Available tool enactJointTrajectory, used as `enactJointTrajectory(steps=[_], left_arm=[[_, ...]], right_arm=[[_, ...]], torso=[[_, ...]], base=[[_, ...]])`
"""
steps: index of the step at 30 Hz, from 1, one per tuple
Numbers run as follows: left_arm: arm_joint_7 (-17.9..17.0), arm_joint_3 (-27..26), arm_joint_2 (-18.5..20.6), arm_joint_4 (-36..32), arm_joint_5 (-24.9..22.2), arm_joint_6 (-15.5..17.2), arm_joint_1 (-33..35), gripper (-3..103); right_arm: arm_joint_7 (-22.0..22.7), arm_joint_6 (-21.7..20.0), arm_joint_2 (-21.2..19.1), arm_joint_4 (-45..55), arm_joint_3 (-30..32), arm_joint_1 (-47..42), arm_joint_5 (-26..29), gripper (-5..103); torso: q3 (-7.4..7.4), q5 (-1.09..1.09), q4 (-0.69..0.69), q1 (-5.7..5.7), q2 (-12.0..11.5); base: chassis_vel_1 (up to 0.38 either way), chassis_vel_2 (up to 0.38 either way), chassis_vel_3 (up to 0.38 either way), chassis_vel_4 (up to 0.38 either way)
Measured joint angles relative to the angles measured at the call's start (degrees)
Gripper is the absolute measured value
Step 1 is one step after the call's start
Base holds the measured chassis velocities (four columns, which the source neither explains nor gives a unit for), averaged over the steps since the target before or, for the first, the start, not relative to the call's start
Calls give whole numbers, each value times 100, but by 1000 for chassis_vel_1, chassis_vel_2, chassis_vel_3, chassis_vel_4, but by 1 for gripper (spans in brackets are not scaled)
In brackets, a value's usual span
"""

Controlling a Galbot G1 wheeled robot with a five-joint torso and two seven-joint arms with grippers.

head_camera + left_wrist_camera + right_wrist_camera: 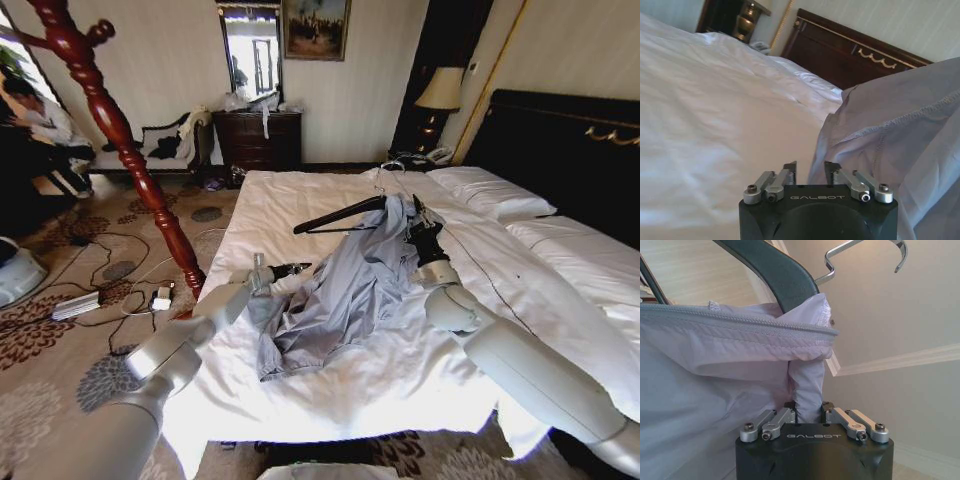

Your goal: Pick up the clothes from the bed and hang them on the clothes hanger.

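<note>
My right gripper (pixel 809 409) clamped its jaws on the clothes (pixel 345 290), lifting them with the clothes hanger (pixel 340 213) above the bed (pixel 300 200) so fabric draped, while my left gripper (pixel 811 170), jaws parted, waited beside it.

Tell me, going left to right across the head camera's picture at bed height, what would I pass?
Reddish wooden coat stand → left gripper, open beside the cloth → grey-blue jacket, draped on the black hanger → right gripper, pinching the jacket → white pillows.
</note>
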Motion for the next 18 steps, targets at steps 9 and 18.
enactJointTrajectory(steps=[9,18], left_arm=[[43,-62,-324,355,228,26,-65,69],[231,-154,-472,406,22,-186,-5,65]], right_arm=[[-1,-15,-73,172,9,74,89,20],[16,-29,-63,280,7,158,167,20]], torso=[[0,0,2,0,0],[0,0,1,0,0]], base=[[0,0,0,0],[0,0,0,0]])
